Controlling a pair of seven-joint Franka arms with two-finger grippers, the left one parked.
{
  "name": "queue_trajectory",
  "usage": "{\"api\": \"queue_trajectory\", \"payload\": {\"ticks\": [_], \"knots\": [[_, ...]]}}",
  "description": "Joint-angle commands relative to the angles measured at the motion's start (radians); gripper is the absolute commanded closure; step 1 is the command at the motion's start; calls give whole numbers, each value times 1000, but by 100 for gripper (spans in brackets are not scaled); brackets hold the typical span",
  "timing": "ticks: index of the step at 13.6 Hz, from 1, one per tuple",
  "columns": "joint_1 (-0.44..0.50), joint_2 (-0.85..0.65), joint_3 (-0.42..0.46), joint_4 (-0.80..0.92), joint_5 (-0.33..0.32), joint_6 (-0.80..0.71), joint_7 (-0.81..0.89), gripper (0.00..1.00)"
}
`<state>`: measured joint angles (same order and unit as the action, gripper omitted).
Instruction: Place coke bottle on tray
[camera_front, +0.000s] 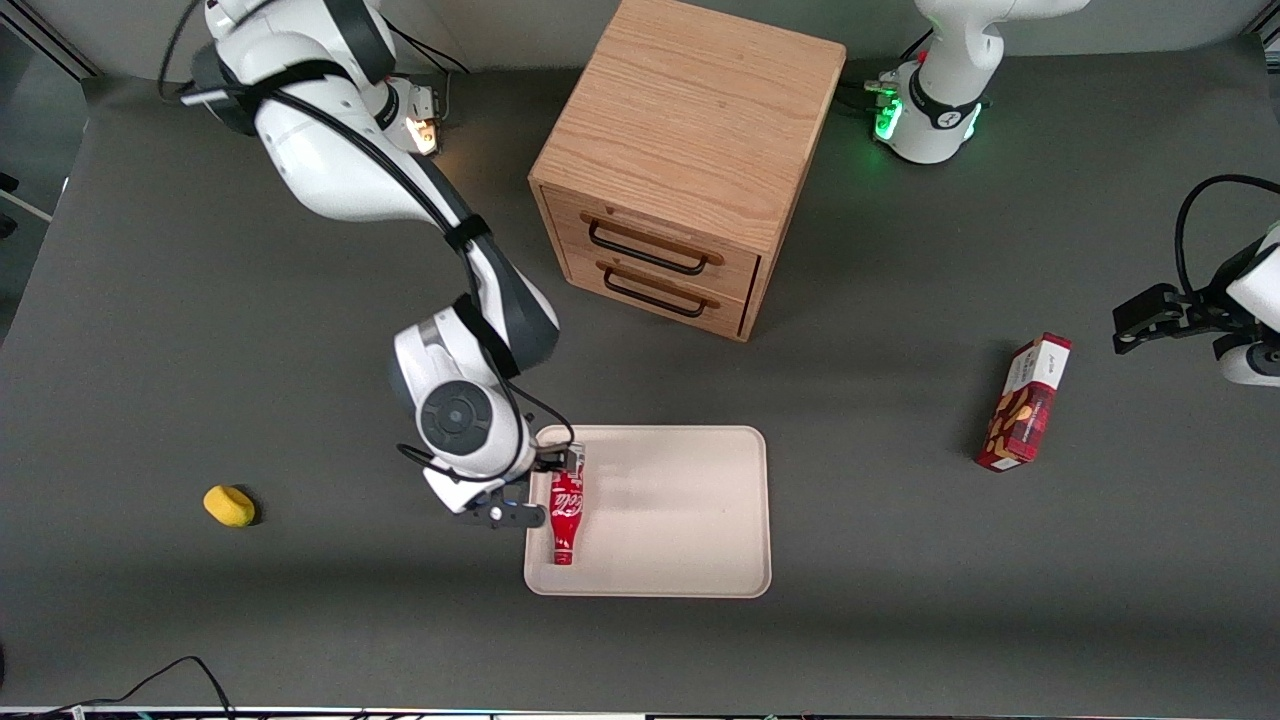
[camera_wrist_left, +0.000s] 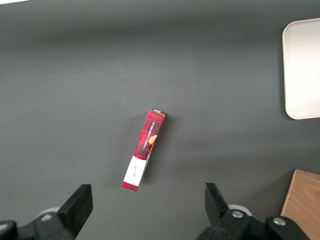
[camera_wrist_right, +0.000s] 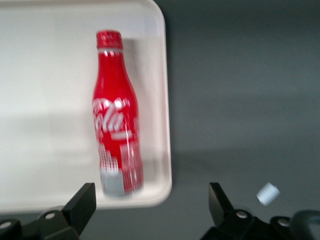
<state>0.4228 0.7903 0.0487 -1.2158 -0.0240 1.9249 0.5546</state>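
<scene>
On tray (camera_front: 690, 520), at edge toward working arm, I see coke bottle (camera_front: 566, 517) lying flat; end effector (camera_wrist_right: 152, 210) beside it, released, fingers spread.

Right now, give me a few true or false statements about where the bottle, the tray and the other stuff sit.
1. The small red coke bottle lies on its side in the flat beige tray. True.
2. The gripper is shut on the bottle. False: it is open, clear of it, beside the tray's edge.
3. The wooden two-drawer cabinet has a drawer pulled open. False: both are shut.
4. The red and white snack box lies on the table, off the tray. True.
</scene>
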Motion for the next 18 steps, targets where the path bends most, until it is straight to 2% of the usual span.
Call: {"api": "queue_trajectory", "payload": {"ticks": [1, 3, 6, 9, 11, 13, 14, 18], "knots": [[-128, -338, 77, -389, -4, 6, -66, 0], [-176, -519, 77, -537, -1, -45, -151, 0], [-228, -718, 56, -619, -1, -153, -254, 0], [-219, -854, -53, -631, 21, -260, -366, 0], [-196, -952, -119, -684, 21, -274, -429, 0], [-121, -985, -255, -670, 26, -305, -444, 0], [-99, -977, -283, -641, 26, -346, -455, 0], [-98, -973, -282, -628, 19, -368, -455, 0]]}}
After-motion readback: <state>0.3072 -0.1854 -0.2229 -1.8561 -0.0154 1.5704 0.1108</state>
